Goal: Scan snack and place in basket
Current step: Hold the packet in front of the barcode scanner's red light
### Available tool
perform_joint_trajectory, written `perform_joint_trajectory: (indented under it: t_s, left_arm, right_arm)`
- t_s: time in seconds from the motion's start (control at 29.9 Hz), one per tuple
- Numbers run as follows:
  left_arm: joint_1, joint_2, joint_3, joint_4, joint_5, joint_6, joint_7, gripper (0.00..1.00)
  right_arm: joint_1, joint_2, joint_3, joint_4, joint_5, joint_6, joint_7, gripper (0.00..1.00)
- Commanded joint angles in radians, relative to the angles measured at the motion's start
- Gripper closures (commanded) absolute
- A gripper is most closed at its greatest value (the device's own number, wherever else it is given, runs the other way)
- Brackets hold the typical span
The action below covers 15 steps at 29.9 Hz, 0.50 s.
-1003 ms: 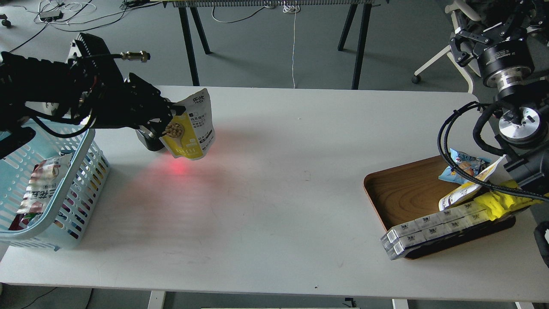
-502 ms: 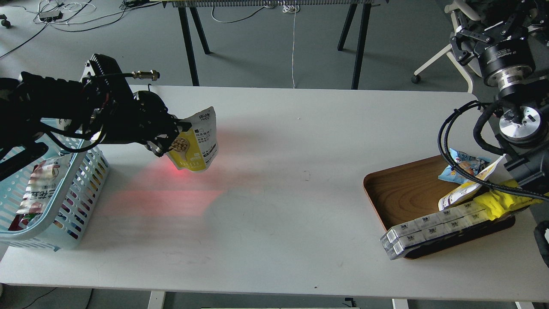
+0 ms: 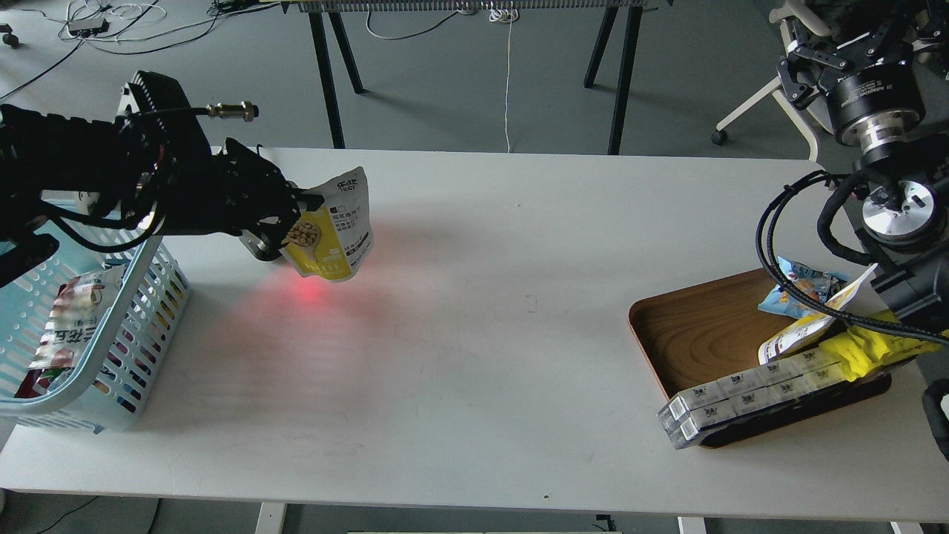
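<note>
The snack, a yellow-and-white pouch picturing beige balls in a spoon, hangs above the table's left part. My left gripper is shut on the pouch's left edge and holds it clear of the table. A red glow lies on the table just under it. The light blue slotted basket stands at the far left, under my left arm, with a red-and-white bag inside. My right gripper is raised at the top right, far from the pouch; its fingers are not clear.
A brown wooden tray at the right holds a light-blue bag, a yellow pack, another yellow-white pouch and long grey boxes. Table legs and a chair stand behind.
The left gripper with the pouch dipped down and right half a second ago, then rose back up and left. The right arm has hardly moved.
</note>
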Motion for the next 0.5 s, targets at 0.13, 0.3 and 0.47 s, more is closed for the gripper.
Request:
perform_joint_trajectory:
  t_s: [0.13, 0.3, 0.47]
  left_arm:
    - [0.022, -0.036, 0.017, 0.004, 0.000, 0.001, 0.000, 1.00]
    - [0.038, -0.039, 0.016, 0.004, 0.000, 0.004, 0.001, 1.00]
    - [0.038, -0.027, 0.014, 0.001, 0.000, 0.007, 0.000, 1.00]
  right_arm:
    - [0.000, 0.002, 0.000, 0.001, 0.000, 0.000, 0.001, 0.04]
    - [0.000, 0.002, 0.000, 0.001, 0.000, 0.000, 0.001, 0.04]
    - [0.000, 0.000, 0.000, 0.001, 0.000, 0.000, 0.001, 0.04]
